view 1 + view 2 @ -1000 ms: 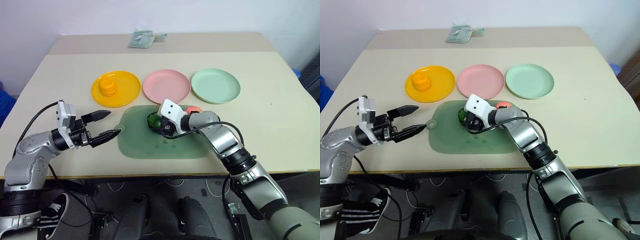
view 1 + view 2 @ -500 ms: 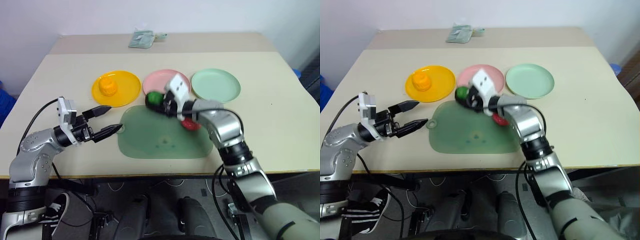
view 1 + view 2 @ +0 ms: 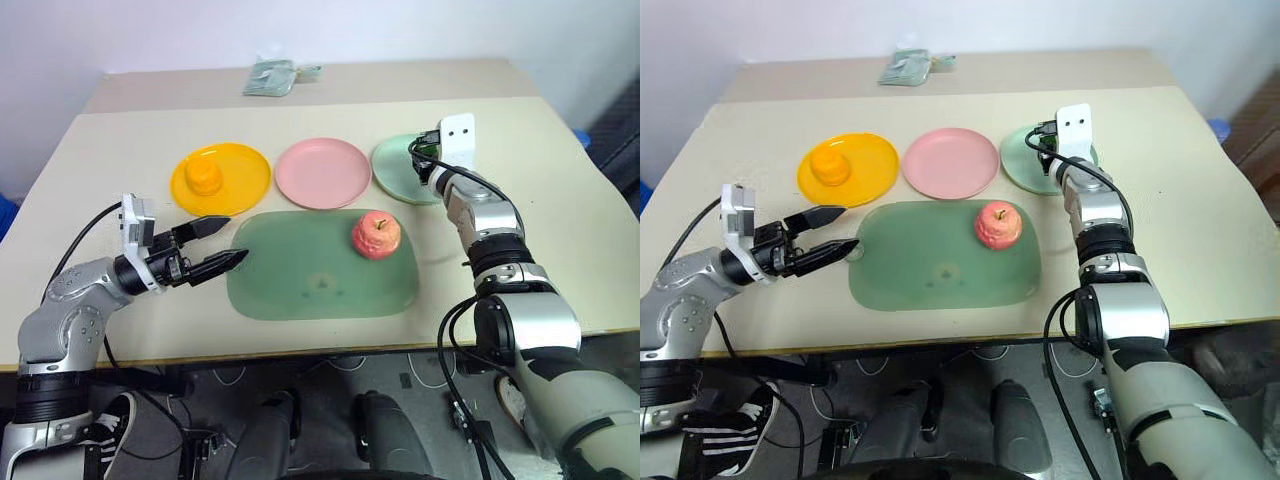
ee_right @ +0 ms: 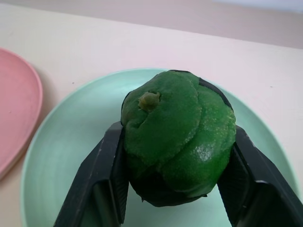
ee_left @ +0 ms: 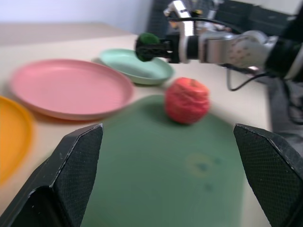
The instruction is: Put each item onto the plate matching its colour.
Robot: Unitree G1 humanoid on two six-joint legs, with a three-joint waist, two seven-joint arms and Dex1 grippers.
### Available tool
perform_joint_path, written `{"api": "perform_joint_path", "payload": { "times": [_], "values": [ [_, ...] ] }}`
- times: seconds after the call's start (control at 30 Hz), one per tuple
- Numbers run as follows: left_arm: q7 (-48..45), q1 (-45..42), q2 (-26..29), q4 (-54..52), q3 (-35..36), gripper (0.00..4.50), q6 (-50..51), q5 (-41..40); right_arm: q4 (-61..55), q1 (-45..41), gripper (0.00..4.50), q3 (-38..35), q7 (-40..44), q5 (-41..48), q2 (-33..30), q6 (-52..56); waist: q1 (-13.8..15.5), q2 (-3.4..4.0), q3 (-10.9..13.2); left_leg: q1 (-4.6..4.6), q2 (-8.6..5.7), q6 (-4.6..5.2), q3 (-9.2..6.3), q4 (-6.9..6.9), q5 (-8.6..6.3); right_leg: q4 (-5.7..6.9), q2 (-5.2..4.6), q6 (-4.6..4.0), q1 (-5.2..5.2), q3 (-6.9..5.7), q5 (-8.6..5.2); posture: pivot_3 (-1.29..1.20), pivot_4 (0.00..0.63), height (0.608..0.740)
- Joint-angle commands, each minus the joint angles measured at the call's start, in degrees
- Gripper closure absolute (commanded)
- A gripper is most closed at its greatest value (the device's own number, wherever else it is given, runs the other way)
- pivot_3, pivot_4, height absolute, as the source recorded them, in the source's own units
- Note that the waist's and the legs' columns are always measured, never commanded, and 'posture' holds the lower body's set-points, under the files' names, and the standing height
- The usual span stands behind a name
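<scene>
My left gripper (image 3: 232,242) is hovering w/ fingers spread wide, holding nothing, just beside the green mat (image 3: 300,290) at its 9 o'clock edge. The pink-red apple (image 3: 376,234) is sitting upright on the mat toward its 2 o'clock corner. Beyond, three plates are lying in a row: the yellow plate (image 3: 240,185) at 11 o'clock is carrying the yellow-orange pepper (image 3: 205,177); the pink plate (image 3: 322,173) at 12 is bare; the mint plate (image 3: 392,178) is at 1 o'clock. My right gripper (image 4: 173,182) is clamping the dark green vegetable (image 4: 177,137) between both fingers, over the mint plate; can't tell if it's touching.
</scene>
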Motion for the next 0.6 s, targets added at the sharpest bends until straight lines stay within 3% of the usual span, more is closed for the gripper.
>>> {"api": "perform_joint_path", "payload": {
  "times": [0.03, 0.07, 0.13, 0.27, 0.37, 0.43, 0.5, 0.6],
  "values": [
    [-0.36, 0.55, 0.76, -2.29, 0.63, 0.00, -1.31, 0.40, -2.16, -2.34, 0.80, -0.62, 0.52, 0.68, 0.29, -2.41, -0.09, 0.00, 0.00, 0.04, 0.00, 0.00, 0.04, -0.03, 0.00, 0.02, 0.01, 0.00, 0.00, 0.05, 0.00, 0.00, 0.150, 0.740],
    [-0.32, 0.52, 0.81, -2.29, 0.72, 0.00, -1.33, 0.41, -2.70, -2.35, 0.30, -1.11, 0.88, 1.25, 0.33, -2.70, -0.03, 0.00, 0.00, 0.05, 0.01, 0.00, 0.05, -0.04, 0.00, 0.02, 0.02, 0.00, 0.00, 0.07, 0.00, 0.00, 0.150, 0.740],
    [-0.52, 0.40, 1.01, -2.19, 1.06, 0.00, -1.13, 0.03, -4.80, -2.30, 0.30, -2.59, 3.49, 3.48, 0.19, -4.87, 0.19, 0.00, 0.00, 0.05, 0.01, 0.02, 0.07, -0.04, -0.01, 0.01, 0.03, 0.00, 0.00, 0.10, 0.00, 0.00, 0.150, 0.740],
    [-2.19, 1.16, 2.40, -2.56, 1.04, 0.00, 0.34, -0.88, -17.81, 0.57, 0.30, -6.78, 19.29, 17.09, 0.85, 3.57, 0.33, 0.00, 0.00, 0.04, 0.01, 0.21, 0.13, -0.02, -0.12, 0.01, 0.03, 0.01, -0.02, 0.16, 0.00, 0.00, 0.150, 0.740],
    [-3.80, 3.30, 3.48, -3.90, 0.66, 0.00, -0.81, 0.06, -37.71, 8.52, 0.30, -0.19, 34.44, 24.38, -3.16, 16.47, 0.53, -0.02, -0.01, 0.04, 0.03, 0.26, 0.11, -0.02, -0.16, 0.00, 0.00, 0.01, -0.02, 0.16, 0.00, 0.00, 0.150, 0.740],
    [-5.09, 4.31, 4.34, -4.27, 0.41, 0.00, -1.24, 0.42, -48.08, 12.77, 0.30, 3.27, 40.07, 27.92, -7.30, 24.33, 0.78, -0.02, -0.01, 0.03, 0.03, 0.35, 0.11, 0.01, -0.21, -0.02, -0.03, 0.01, 0.00, 0.17, 0.00, 0.00, 0.150, 0.740],
    [-6.37, 4.55, 5.06, -4.04, 0.12, 0.00, -2.22, 1.09, -53.92, 15.65, 0.30, 7.23, 43.51, 26.53, -11.68, 26.70, 0.92, -0.01, -0.01, 0.02, 0.03, 0.38, 0.11, 0.05, -0.24, -0.05, -0.10, 0.01, 0.00, 0.17, 0.00, 0.00, 0.150, 0.740],
    [-8.80, 4.57, 6.39, -3.41, -0.96, 0.00, -3.66, 2.81, -54.82, 19.06, 0.30, 15.15, 46.21, 16.93, -18.00, 21.66, 1.00, -0.02, -0.01, 0.03, 0.03, 0.37, 0.12, 0.16, -0.24, -0.02, -0.13, -0.01, 0.00, 0.17, 0.01, 0.00, 0.150, 0.740]
  ]
}}
